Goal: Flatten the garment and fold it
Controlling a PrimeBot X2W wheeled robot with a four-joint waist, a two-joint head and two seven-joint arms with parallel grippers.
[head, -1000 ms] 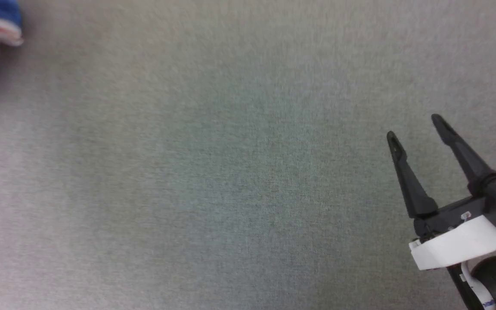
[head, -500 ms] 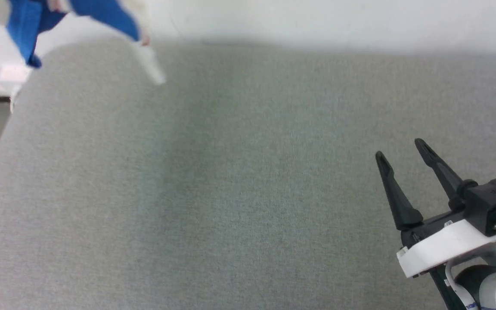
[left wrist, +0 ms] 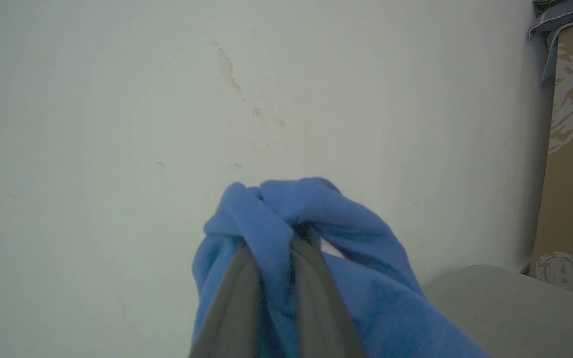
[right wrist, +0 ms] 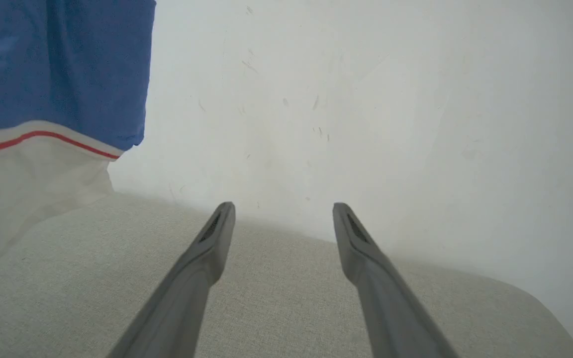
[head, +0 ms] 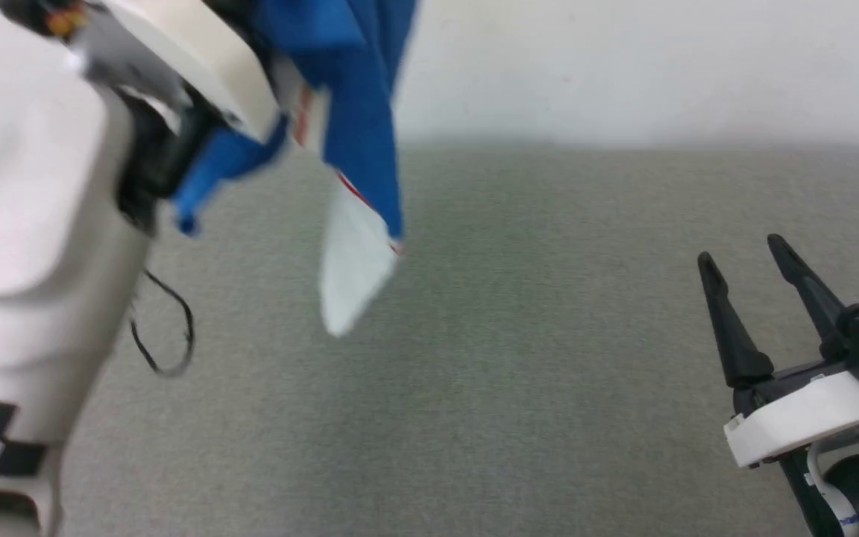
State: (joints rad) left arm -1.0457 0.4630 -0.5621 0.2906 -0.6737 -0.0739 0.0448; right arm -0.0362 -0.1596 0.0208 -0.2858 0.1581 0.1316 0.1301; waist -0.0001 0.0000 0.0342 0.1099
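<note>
In the head view, your left arm lifts the garment (head: pixel 359 112) above the counter's (head: pixel 474 373) far left, white sleeve dangling. The right end effector (head: pixel 740 249) hovers over the counter's near right, spread wide and empty. In the left wrist view, the left end effector (left wrist: pixel 274 248) is clamped tight on bunched blue cloth above the counter. In the right wrist view, the sleeve tip hangs close over the counter's left part.

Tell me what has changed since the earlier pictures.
The garment, pinched in the shut left gripper, moved from the head view's left edge toward its middle, hanging over the grey surface. The head camera also tilted up. The right gripper stayed open and empty.
</note>
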